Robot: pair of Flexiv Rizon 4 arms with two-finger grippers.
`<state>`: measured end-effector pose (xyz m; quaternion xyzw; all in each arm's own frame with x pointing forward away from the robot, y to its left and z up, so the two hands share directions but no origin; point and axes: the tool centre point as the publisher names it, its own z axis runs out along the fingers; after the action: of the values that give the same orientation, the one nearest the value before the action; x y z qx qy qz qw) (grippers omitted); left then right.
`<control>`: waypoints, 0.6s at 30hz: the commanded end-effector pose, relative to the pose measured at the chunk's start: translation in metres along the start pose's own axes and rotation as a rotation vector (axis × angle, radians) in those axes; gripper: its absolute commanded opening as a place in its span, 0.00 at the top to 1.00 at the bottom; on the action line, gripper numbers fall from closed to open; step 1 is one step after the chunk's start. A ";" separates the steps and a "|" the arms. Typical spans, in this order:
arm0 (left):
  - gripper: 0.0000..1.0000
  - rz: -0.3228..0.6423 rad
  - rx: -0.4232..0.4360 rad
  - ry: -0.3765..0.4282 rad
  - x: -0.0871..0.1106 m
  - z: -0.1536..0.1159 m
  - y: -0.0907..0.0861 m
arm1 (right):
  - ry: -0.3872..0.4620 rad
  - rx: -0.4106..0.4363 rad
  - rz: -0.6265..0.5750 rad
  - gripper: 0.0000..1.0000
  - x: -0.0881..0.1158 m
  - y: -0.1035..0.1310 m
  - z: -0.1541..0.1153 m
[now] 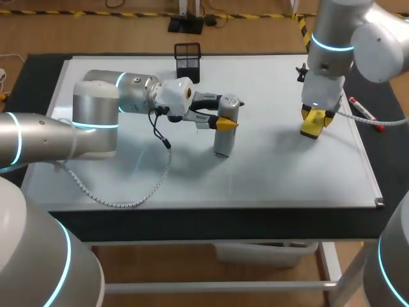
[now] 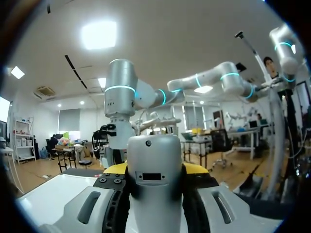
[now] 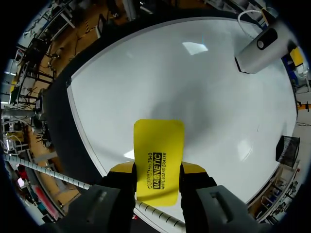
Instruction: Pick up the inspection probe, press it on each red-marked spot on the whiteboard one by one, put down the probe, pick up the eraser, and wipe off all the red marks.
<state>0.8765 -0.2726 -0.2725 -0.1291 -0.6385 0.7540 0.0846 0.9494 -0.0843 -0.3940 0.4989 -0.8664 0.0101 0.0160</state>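
The inspection probe (image 1: 223, 135), a grey cylinder, stands upright near the middle of the whiteboard (image 1: 268, 166) with my left gripper (image 1: 225, 123) shut on its upper part. In the left wrist view the probe (image 2: 156, 179) fills the gap between the yellow-tipped fingers (image 2: 115, 169). My right gripper (image 1: 315, 119) hangs over the board's right part, shut on the yellow eraser (image 1: 311, 126). The eraser (image 3: 159, 158) sticks out ahead of the right gripper (image 3: 158, 171) above the white surface (image 3: 194, 92). I see no red marks on the board. The probe (image 3: 257, 48) also shows ahead of the eraser, across the board.
A black mesh pen holder (image 1: 187, 61) stands at the board's far edge. A red-capped marker (image 1: 364, 112) lies just past the right edge. A white coiled cable (image 1: 121, 201) and a thin black cable (image 1: 161, 134) trail over the board's left part.
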 end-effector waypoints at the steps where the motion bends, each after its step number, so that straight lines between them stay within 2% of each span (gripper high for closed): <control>1: 1.00 0.002 -0.006 -0.001 -0.001 0.001 -0.001 | 0.002 0.001 -0.002 1.00 0.000 -0.001 -0.001; 10: 1.00 0.008 -0.008 0.002 -0.003 0.003 -0.003 | 0.002 0.001 -0.002 1.00 0.000 -0.001 -0.001; 18: 1.00 0.032 0.017 -0.016 -0.001 -0.011 -0.024 | 0.002 0.001 -0.002 1.00 0.000 -0.001 -0.001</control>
<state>0.8830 -0.2692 -0.2568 -0.1359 -0.6295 0.7615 0.0733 0.9494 -0.0843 -0.3940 0.4989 -0.8664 0.0102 0.0160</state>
